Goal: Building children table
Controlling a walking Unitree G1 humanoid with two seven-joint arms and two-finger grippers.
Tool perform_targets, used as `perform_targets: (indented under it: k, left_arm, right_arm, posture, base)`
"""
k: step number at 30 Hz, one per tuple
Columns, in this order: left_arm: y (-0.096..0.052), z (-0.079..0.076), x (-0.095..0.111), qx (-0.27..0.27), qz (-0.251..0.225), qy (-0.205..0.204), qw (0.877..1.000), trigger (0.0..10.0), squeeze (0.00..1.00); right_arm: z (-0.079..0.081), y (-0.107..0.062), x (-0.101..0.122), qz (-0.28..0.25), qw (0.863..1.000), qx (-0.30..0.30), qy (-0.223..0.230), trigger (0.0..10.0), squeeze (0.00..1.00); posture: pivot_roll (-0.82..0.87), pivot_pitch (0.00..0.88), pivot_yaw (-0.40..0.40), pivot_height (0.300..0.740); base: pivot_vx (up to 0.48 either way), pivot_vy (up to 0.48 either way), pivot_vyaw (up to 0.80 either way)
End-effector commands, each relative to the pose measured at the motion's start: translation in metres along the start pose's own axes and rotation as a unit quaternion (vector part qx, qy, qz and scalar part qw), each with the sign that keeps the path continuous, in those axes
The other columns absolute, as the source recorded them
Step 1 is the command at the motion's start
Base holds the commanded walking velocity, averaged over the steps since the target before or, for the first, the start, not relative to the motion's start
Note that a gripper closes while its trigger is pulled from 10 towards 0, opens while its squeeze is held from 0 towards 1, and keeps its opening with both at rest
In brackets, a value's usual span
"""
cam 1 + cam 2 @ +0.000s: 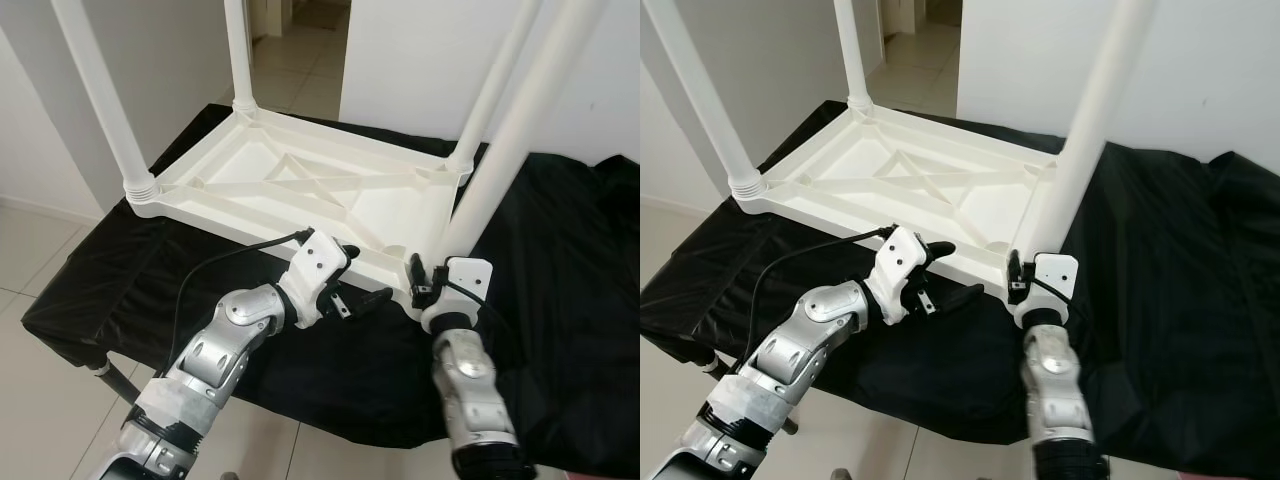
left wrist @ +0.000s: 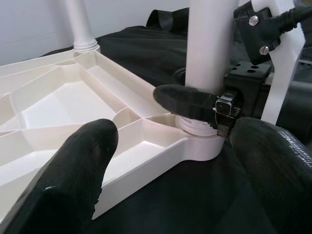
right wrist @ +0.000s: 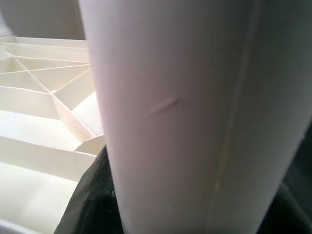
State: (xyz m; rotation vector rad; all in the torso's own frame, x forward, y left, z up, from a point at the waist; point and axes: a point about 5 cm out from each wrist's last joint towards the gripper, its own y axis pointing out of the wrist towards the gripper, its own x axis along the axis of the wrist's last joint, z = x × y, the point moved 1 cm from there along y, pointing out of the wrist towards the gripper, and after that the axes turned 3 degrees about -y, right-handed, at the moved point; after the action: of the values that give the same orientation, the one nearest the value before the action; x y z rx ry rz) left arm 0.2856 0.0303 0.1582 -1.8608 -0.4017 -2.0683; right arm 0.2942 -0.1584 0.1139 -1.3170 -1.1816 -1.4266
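Note:
A white plastic children's table point(image 1: 300, 190) lies upside down on a black cloth, with its ribbed underside facing up and its legs pointing upward. At the base of the near right leg point(image 1: 510, 130), where it enters the corner socket, my right gripper point(image 1: 437, 268) is shut on it. That leg point(image 3: 185, 112) stands very close in the right wrist view. One black finger point(image 2: 187, 101) of the right gripper wraps the leg's front. My left gripper point(image 1: 360, 275) is open beside the same corner, and its fingers point(image 2: 78, 165) straddle the tabletop's near rim.
Three other legs stand in their sockets: near left point(image 1: 100, 90), far left point(image 1: 238, 50) and far right point(image 1: 495, 85). The black cloth point(image 1: 580, 260) covers a low stand and spreads wide to the right. Tiled floor point(image 1: 30, 250) lies to the left, and a white wall stands behind.

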Motion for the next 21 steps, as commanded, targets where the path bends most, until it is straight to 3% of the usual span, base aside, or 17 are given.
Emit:
perform_targets:
  k: [1,3,5,10,11,14,15,21]
  left_arm:
    - [0.001,0.002,-0.002,0.026,0.002,-0.005,1.000,10.0,0.00]
    - [0.001,0.002,-0.002,0.026,0.002,-0.005,1.000,10.0,0.00]
    - [0.001,0.002,-0.002,0.039,0.001,-0.008,0.999,10.0,0.00]
    - [0.003,0.002,0.000,0.045,-0.003,-0.011,0.999,10.0,0.00]
    - [0.005,0.002,0.001,0.045,-0.005,-0.011,0.999,10.0,0.00]
    - [0.006,0.002,0.002,0.046,-0.006,-0.011,0.999,10.0,0.00]
    - [0.006,0.003,0.003,0.047,-0.006,-0.009,0.999,10.0,0.00]
    - [0.006,-0.001,0.004,0.030,-0.004,-0.001,1.000,10.0,0.00]
  right_arm:
    - [0.006,-0.002,-0.002,0.013,1.000,-0.004,0.000,10.0,0.00]
    - [0.006,-0.002,-0.002,0.013,1.000,-0.004,0.000,10.0,0.00]
    - [0.016,-0.002,-0.001,0.015,0.999,0.034,-0.001,10.0,0.00]
    - [0.016,-0.003,0.000,0.010,0.999,0.046,0.000,10.0,0.00]
    - [0.016,-0.003,0.001,0.007,0.999,0.047,0.008,10.0,0.82]
    - [0.015,-0.004,0.002,0.005,0.999,0.047,0.013,10.0,0.82]
    - [0.015,-0.001,0.005,-0.004,0.998,0.052,0.025,10.0,1.00]
    - [0.016,0.007,0.020,-0.031,0.994,0.087,0.049,10.0,1.00]
  posture:
    - [-0.03,0.000,-0.083,0.740]
    - [-0.03,0.000,-0.083,0.740]
    - [-0.02,0.000,-0.087,0.740]
    - [-0.02,0.000,-0.093,0.740]
    - [0.00,0.000,-0.106,0.740]
    - [0.00,0.000,-0.106,0.740]
    - [0.01,0.000,-0.113,0.740]
    - [0.01,0.000,-0.118,0.740]
  base:
    - [0.000,0.000,0.00]
    - [0.000,0.000,0.00]
    - [0.000,0.000,0.00]
    - [0.000,0.000,0.00]
    - [0.000,0.000,0.00]
    - [0.000,0.000,0.00]
    - [0.000,0.000,0.00]
    - [0.000,0.000,0.00]
